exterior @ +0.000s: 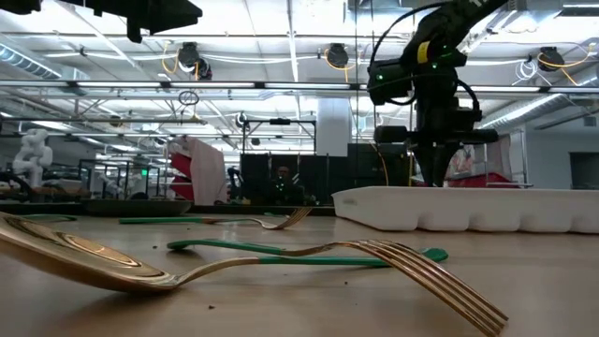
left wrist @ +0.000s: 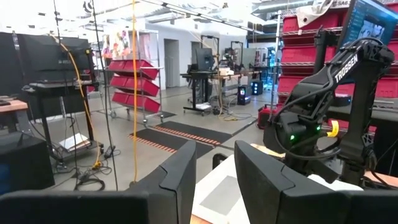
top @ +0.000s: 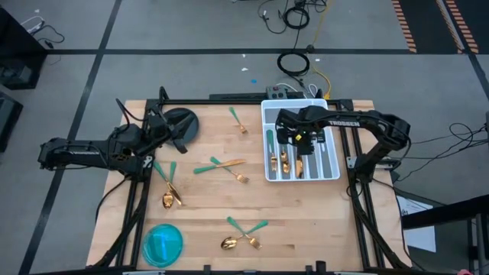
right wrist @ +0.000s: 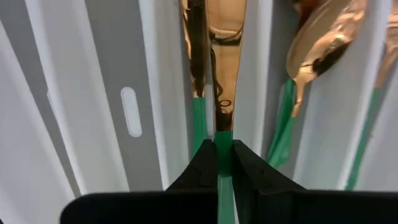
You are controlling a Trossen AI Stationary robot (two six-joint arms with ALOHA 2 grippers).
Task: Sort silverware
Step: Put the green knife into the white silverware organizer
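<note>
The wooden table (top: 306, 221) carries a white tray (top: 269, 114) at two o'clock. The right gripper (right wrist: 224, 163) hangs over the tray, clenched on the green handle of a gold knife (right wrist: 226, 74) in a slot. The left gripper (top: 158, 130) waits at ten o'clock, jaws parted, empty. Loose silverware (top: 221, 166) lies mid-table.

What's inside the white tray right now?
The white tray holds several gold pieces with green handles in its slots, including a spoon. The right gripper, shut on a knife, hangs over it and hides part of the slots.
</note>
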